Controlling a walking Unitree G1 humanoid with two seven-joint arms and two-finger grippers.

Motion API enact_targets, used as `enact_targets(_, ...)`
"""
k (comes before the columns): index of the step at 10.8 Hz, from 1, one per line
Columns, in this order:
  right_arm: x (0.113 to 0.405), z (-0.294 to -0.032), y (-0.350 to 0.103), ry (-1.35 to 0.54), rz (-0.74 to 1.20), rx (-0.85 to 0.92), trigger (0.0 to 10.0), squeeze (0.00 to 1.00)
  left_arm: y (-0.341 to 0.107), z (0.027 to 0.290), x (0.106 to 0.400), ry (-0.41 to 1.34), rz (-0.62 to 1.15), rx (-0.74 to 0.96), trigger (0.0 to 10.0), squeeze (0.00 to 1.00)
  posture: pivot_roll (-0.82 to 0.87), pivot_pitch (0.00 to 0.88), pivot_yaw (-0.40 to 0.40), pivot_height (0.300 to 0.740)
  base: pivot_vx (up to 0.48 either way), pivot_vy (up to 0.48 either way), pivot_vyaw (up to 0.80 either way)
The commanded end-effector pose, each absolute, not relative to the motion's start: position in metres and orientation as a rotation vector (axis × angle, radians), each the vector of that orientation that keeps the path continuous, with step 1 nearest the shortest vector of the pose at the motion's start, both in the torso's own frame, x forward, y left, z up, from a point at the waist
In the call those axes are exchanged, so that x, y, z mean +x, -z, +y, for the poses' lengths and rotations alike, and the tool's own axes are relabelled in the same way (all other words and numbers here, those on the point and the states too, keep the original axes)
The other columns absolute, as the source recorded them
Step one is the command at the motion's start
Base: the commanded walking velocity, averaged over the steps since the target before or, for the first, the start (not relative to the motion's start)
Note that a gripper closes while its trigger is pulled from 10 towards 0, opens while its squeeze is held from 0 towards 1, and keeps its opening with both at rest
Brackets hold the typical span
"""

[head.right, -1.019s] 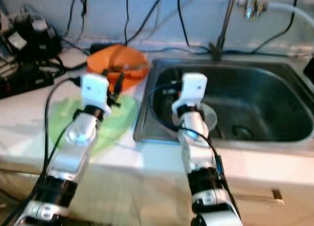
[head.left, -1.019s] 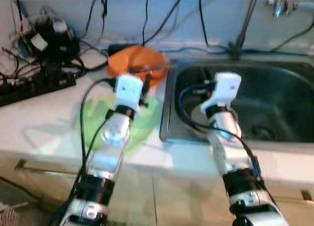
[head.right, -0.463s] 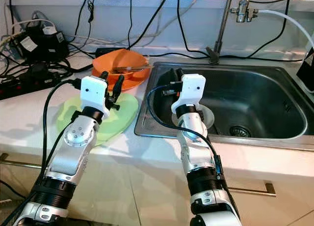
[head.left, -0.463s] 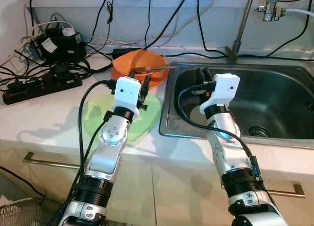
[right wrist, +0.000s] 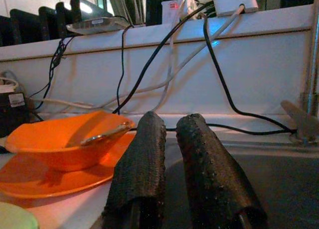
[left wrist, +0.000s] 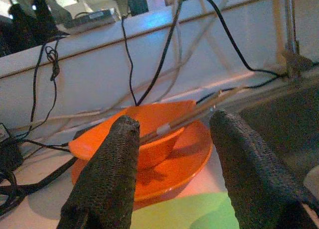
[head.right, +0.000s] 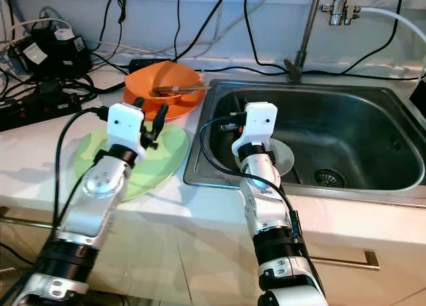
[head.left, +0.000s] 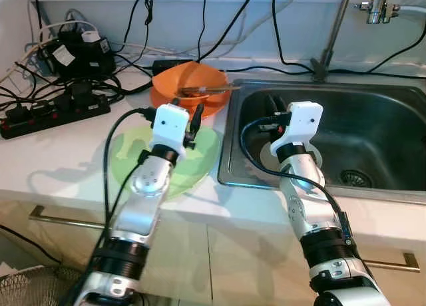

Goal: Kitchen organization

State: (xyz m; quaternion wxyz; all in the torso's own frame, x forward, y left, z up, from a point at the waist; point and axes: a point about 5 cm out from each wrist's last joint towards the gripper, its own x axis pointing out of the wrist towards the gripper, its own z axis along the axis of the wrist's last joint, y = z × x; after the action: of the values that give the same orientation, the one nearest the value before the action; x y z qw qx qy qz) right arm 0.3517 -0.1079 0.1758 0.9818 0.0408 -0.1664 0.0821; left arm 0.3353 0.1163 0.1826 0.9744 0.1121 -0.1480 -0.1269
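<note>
White tabletop (head.left: 60, 153) w/ steel sink (head.left: 393, 130) on robot's right. Back left: power strip (head.left: 53, 112), adapter block (head.left: 83, 53) & tangle of black cables (head.left: 200, 26) running up the wall; faucet pipe (head.left: 333, 30) behind sink.

Orange bowl (head.left: 190, 93) sits on orange plate (left wrist: 184, 162) at back of tabletop, touching sink's left rim. Utensil (head.left: 210, 88) lies in bowl, long axis roughly across, handle end pointing toward sink, sticking out past bowl rim. Utensil type hard to tell.

Green plate (head.left: 130, 159) flat near front edge, just in front of orange plate; partly covered by left arm.

Left claw (left wrist: 172, 176) above green plate's far side, facing orange bowl, fingers (left wrist: 107, 174) spread wide, holding nothing.

Right claw (right wrist: 172, 174) over sink's left part, fingers (right wrist: 142, 169) almost together, narrow gap, nothing held. Pale round dish (head.right: 283, 158) on sink floor, mostly hidden by right arm. Drain (head.left: 353, 178) to its right.
</note>
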Motion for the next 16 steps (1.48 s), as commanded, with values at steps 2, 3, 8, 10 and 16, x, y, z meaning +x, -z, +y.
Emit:
enact_targets(2,0.352,-0.109,-0.177,-0.166,-0.341,0.084,10.0,0.00,-0.188,0.126,0.329,0.335,-0.310,0.261,10.0,1.00,0.19,0.000,0.042,0.740,0.000,0.000,0.00)
enact_targets(3,0.353,-0.109,-0.177,-0.165,-0.336,0.083,10.0,0.00,-0.195,0.131,0.320,0.431,-0.322,0.291,10.0,1.00,0.20,0.009,0.040,0.740,0.000,0.000,0.00)
enact_targets(8,0.354,-0.104,-0.174,-0.181,-0.321,0.089,10.0,0.00,-0.179,0.152,0.276,0.603,-0.216,0.409,10.0,0.00,0.23,0.027,0.027,0.740,0.000,0.000,0.00)
enact_targets(10,0.353,-0.103,-0.172,-0.184,-0.313,0.089,10.0,0.00,-0.173,0.142,0.249,0.728,-0.188,0.425,10.0,0.00,0.23,0.034,0.023,0.740,0.000,0.000,0.00)
enact_targets(16,0.354,-0.104,-0.170,-0.185,-0.306,0.088,10.0,0.00,-0.158,0.161,0.232,0.805,-0.048,0.763,10.0,0.00,0.24,0.039,0.017,0.740,0.000,0.000,0.00)
